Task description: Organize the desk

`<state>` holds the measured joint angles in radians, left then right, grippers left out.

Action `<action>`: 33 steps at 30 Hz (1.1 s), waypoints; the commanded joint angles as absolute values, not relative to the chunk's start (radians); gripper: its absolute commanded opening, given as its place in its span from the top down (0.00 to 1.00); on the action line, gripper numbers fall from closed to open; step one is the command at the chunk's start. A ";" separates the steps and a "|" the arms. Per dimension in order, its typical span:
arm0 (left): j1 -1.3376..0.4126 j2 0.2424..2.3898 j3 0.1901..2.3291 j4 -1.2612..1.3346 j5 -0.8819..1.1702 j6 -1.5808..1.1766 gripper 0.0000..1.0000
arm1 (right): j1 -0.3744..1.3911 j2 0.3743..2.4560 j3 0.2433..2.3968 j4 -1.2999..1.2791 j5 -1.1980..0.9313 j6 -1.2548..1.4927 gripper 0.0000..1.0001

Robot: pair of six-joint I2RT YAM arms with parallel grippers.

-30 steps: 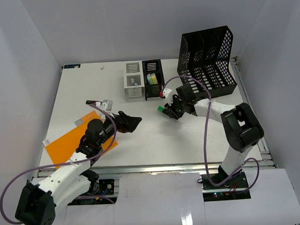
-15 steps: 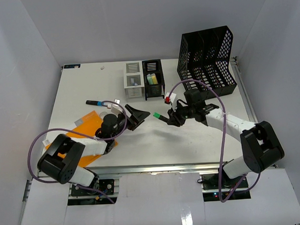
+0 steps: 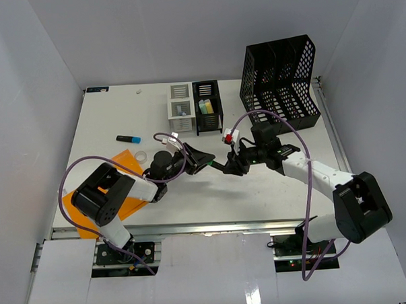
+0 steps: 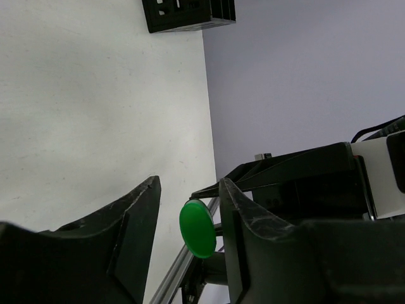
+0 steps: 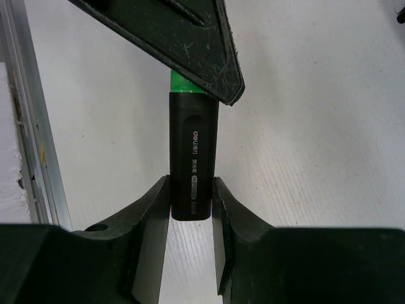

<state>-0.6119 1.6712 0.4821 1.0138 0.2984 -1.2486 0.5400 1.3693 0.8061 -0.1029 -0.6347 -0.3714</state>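
At mid-frame the left claw (image 3: pixel 205 160) and right claw (image 3: pixel 232 167) point at each other over the white worktop (image 3: pixel 258 190), a dark marker (image 3: pixel 221 165) between them; a black mesh rack (image 3: pixel 281 81) stands upper right.

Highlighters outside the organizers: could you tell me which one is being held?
The green highlighter, clamped in the right gripper, its green end inside the left gripper; the blue one lies on the desk.

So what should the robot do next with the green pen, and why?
Probably close the left hand on the highlighter. Its green end sits between the left fingers, with a gap showing on one side, so it is not gripped yet. The right hand clamps the black body, so it should let go only afterwards.
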 commanded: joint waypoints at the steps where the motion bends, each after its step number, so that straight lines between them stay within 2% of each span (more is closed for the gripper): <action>1: -0.633 1.670 0.527 1.051 0.331 -1.242 0.56 | 0.546 1.323 0.796 -0.065 -0.671 -0.360 0.92; 2: -0.635 1.669 0.529 1.049 0.331 -1.241 0.60 | 0.546 1.317 0.793 -0.065 -0.672 -0.361 0.92; 4: -0.636 1.661 0.530 1.043 0.331 -1.238 0.75 | 0.547 1.308 0.788 -0.065 -0.671 -0.366 0.91; 6: -0.638 1.652 0.533 1.032 0.331 -1.231 0.81 | 0.546 1.302 0.785 -0.073 -0.669 -0.383 0.89; 8: -0.640 1.629 0.544 1.002 0.342 -1.200 0.97 | 0.546 1.294 0.784 -0.090 -0.670 -0.420 0.77; 9: -0.640 1.619 0.546 0.971 0.342 -1.191 1.00 | 0.546 1.291 0.787 -0.110 -0.676 -0.436 0.74; 12: -0.641 1.558 0.560 0.867 0.330 -1.122 1.00 | 0.546 1.281 0.813 -0.191 -0.723 -0.559 0.45; 13: -0.640 1.534 0.568 0.821 0.324 -1.093 1.00 | 0.546 1.280 0.830 -0.292 -0.744 -0.648 0.28; 14: -0.640 1.508 0.582 0.768 0.311 -1.057 1.00 | 0.542 1.278 0.842 -0.360 -0.755 -0.718 0.15; 15: -0.639 1.481 0.599 0.709 0.293 -1.015 1.00 | 0.535 1.274 0.851 -0.398 -0.758 -0.772 0.07; 20: -0.589 1.395 0.733 0.439 0.200 -0.802 1.00 | 0.424 1.207 0.842 -0.455 -0.842 -0.840 0.10; 24: -0.505 1.447 0.927 0.262 0.177 -0.674 1.00 | 0.359 1.154 0.841 -0.471 -0.895 -0.842 0.10; 33: -0.423 1.881 1.618 0.005 0.110 -0.498 1.00 | 0.299 1.055 0.798 -0.452 -0.934 -0.828 0.10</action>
